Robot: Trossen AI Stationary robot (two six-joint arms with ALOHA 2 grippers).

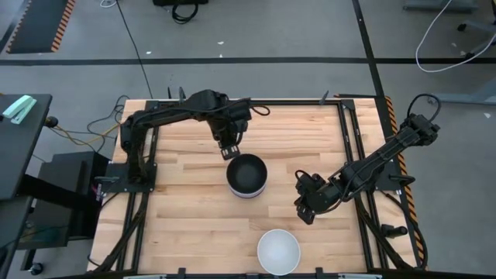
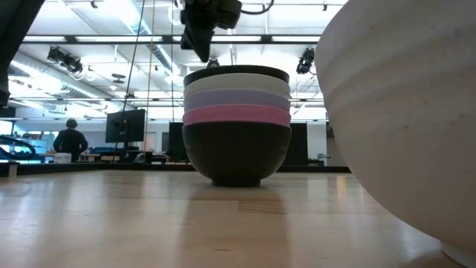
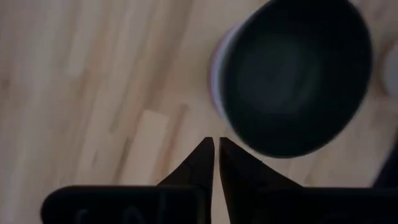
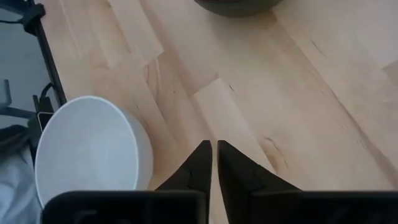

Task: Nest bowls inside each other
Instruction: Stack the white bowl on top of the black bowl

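Note:
A stack of nested bowls (image 1: 247, 175) stands mid-table. The low view shows the stack (image 2: 236, 123) with a black bowl at the bottom, then pink, lavender, white, and a black bowl on top. A lone white bowl (image 1: 278, 251) sits by the near edge, huge in the low view (image 2: 401, 119). My left gripper (image 1: 229, 150) hovers shut just beyond the stack's far-left rim, touching nothing; its wrist view shows the top black bowl (image 3: 295, 74). My right gripper (image 1: 304, 214) is shut, low over the table right of the stack, with the white bowl (image 4: 87, 152) nearby.
The wooden table (image 1: 186, 217) has bare boards on its left half and along the far side. Black frame rails (image 1: 353, 139) run down both sides. Beyond the table the low view shows a room with monitors and a person (image 2: 71, 140) far off.

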